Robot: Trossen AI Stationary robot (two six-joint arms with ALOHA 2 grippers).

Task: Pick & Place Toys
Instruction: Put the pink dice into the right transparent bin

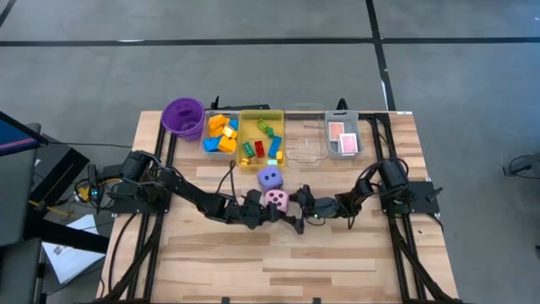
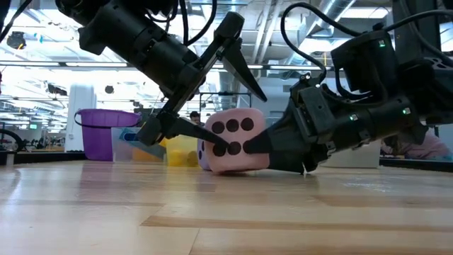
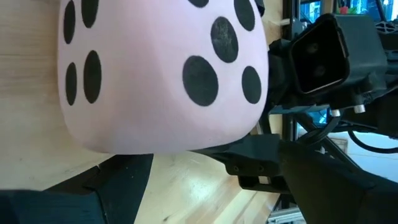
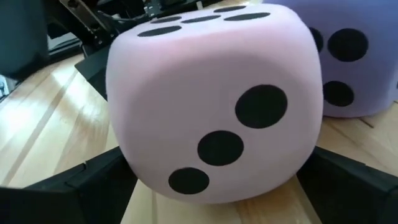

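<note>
A pink soft die (image 1: 276, 200) with black dots rests on the table in front of the trays. It also shows in the low view (image 2: 233, 142). A purple die (image 1: 269, 177) sits just behind it. My left gripper (image 1: 257, 209) reaches in from the table's left and is open, with one finger (image 2: 244, 64) raised over the pink die and the other (image 2: 195, 132) in front of its near face. My right gripper (image 1: 294, 205) comes from the table's right and is open around the pink die (image 4: 211, 93). My left gripper's lower finger (image 2: 205, 138) lies against the pink die's near face in the low view; I cannot tell whether it touches. My right gripper has the pink die between its two open fingers (image 4: 68, 186), at two opposite sides, low down (image 4: 140, 155). The fingers come level from the table's right. The die's underside is on the table.
At the far edge stand a purple cup (image 1: 183, 116), a clear tray (image 1: 221, 133) and a yellow tray (image 1: 260, 139) with several bricks, an empty clear tray (image 1: 304, 135), and a tray of pink-backed cards (image 1: 342, 137). Bare wood lies toward the near edge.
</note>
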